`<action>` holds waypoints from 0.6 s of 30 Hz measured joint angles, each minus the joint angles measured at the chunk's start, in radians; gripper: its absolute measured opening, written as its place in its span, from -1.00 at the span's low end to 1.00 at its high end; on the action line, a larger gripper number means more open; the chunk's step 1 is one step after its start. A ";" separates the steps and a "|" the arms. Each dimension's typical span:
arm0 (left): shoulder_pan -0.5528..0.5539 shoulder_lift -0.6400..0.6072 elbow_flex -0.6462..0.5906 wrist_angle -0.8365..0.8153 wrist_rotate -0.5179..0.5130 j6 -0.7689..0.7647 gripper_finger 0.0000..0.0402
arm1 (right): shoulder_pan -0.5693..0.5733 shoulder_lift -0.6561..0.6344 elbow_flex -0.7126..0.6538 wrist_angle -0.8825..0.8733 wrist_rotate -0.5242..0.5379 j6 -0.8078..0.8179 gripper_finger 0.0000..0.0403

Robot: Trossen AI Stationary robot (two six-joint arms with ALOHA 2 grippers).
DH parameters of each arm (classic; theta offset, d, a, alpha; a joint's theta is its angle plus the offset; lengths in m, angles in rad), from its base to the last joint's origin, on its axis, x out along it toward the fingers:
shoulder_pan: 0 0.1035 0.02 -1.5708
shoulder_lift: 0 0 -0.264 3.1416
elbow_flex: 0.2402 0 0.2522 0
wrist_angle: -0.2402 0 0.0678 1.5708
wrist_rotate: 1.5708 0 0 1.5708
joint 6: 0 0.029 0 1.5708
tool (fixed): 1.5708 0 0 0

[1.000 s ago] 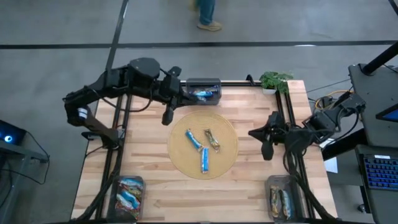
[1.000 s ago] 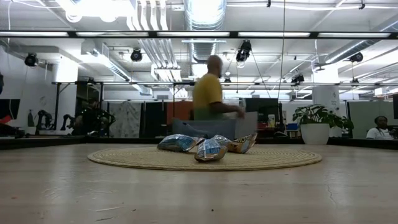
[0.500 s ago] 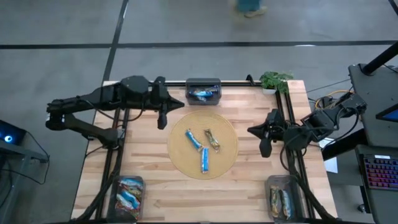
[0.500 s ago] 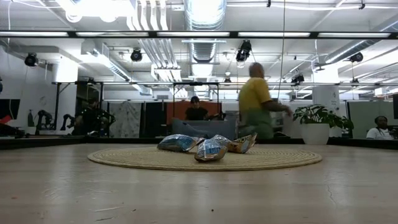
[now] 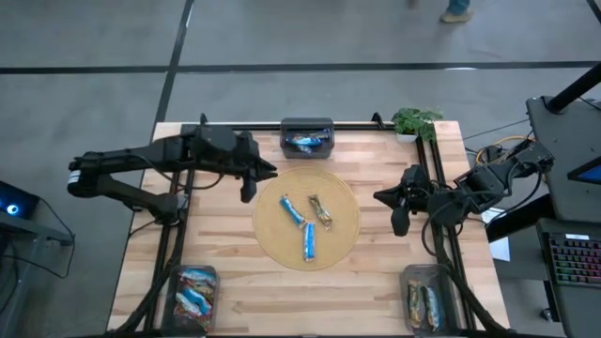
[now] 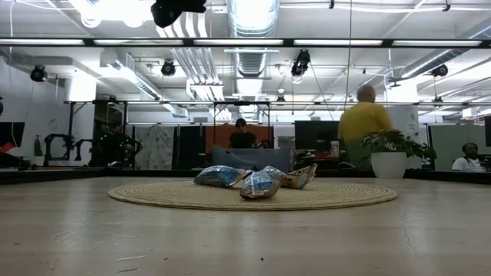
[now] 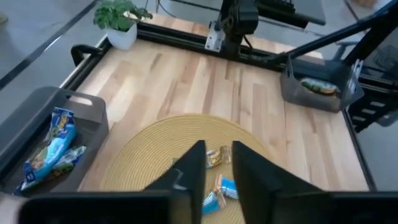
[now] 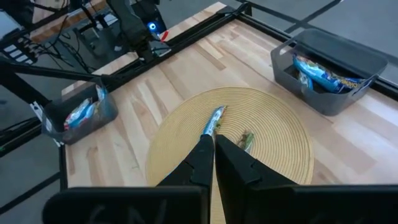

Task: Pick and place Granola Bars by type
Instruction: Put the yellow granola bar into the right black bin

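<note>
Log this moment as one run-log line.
left gripper: empty, slightly open, at mat edge | right gripper: shut, waiting right of mat | granola bars: three on mat | far bin: blue bars

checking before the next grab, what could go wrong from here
The two blue bars on the mat lie touching at their ends, so the left gripper may drag a neighbour along. Two blue ones look alike from above, so a bar could land in the wrong bin.
</note>
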 joint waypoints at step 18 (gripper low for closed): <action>0.002 0.011 0.000 -0.035 -0.083 0.082 -0.21 | -0.135 0.087 -0.004 -0.004 -0.159 0.093 -0.95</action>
